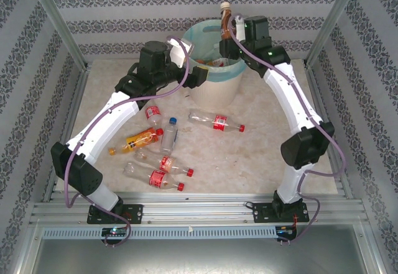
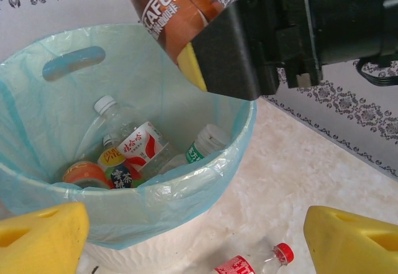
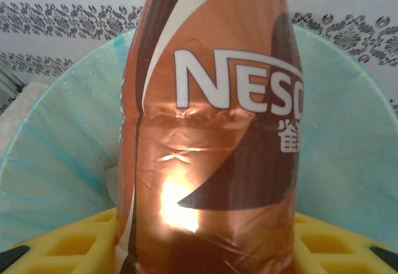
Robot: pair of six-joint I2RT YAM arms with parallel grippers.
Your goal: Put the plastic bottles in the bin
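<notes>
Seen from above, the left gripper (image 2: pixel 196 237) hovers at the bin's (image 1: pixel 217 84) 9 o'clock rim; in its wrist view the yellow fingers (image 2: pixel 43 237) stand wide apart with nothing between them. On the surface (image 1: pixel 261 143), 6 loose bottles (image 1: pixel 217 122) lie on their sides, most at 7 to 9 o'clock from its middle and 1 red-capped one near the middle, just below the bin. The bin stands at 12 o'clock against the back wall, its turquoise liner (image 2: pixel 74 63) folded over the rim, with several bottles (image 2: pixel 140 146) already inside. At the bin's 1 o'clock, the right gripper (image 3: pixel 205 243) is clamped on a brown bottle (image 3: pixel 211 150), held upright above the opening with its neck at 12 o'clock, clear of the liner.
</notes>
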